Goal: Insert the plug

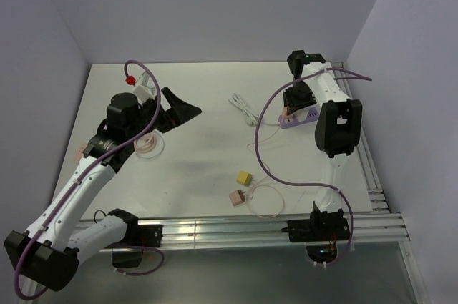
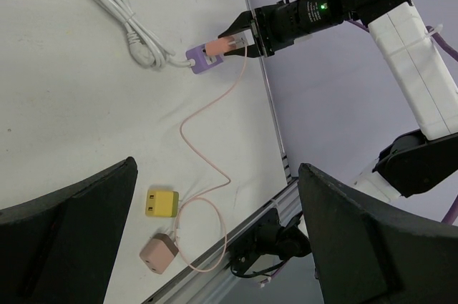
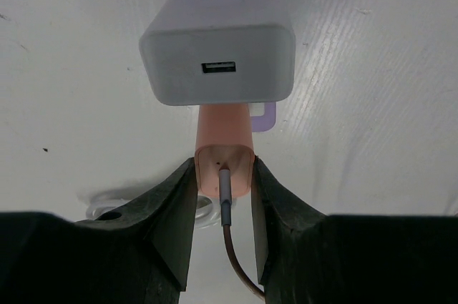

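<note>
A purple power strip (image 1: 297,119) lies at the back right of the table, with a white cord (image 1: 244,109) running left. In the right wrist view my right gripper (image 3: 223,175) is shut on a pink plug (image 3: 224,154) standing in the strip, next to a white charger (image 3: 218,41). The plug's pink cable (image 2: 207,154) trails toward the table's front. The left wrist view shows the same grip from afar (image 2: 227,45). My left gripper (image 1: 179,112) is open and empty above the table's left middle.
A yellow charger (image 1: 244,177) and a pink charger (image 1: 237,197) lie near the front edge with a cable loop (image 1: 266,201). A pale ring (image 1: 147,144) lies under the left arm. Aluminium rails (image 1: 236,231) line the front and right edges.
</note>
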You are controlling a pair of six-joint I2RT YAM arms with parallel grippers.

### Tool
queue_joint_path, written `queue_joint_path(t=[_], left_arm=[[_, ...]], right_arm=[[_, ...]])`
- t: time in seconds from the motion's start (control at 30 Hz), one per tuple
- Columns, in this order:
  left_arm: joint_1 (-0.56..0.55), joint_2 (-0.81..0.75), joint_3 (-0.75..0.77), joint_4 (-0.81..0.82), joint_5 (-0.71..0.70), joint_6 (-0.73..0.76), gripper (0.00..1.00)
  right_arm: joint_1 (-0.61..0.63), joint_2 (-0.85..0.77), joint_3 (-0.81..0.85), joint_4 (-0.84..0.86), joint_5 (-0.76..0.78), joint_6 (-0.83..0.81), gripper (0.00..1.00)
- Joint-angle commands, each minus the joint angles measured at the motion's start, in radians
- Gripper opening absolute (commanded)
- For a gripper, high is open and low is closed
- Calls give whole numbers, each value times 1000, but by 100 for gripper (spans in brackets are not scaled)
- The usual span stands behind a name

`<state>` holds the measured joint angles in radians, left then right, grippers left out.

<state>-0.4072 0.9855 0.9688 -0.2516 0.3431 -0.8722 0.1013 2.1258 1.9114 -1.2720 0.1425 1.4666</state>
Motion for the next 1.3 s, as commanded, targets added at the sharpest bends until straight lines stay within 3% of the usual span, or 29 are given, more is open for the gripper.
queue_joint_path(t=[0.0, 0.8, 1.27], left_arm=[[-2, 5, -2, 49, 19, 19, 99], [-2, -5, -7, 40, 16, 19, 99], [-1, -7, -13, 54, 25, 7, 100]], right_arm=[[-6, 14, 38, -4, 45, 1, 0], [-17, 135, 28, -10, 48, 3, 0], [-20, 88, 40, 11, 89, -66, 0]])
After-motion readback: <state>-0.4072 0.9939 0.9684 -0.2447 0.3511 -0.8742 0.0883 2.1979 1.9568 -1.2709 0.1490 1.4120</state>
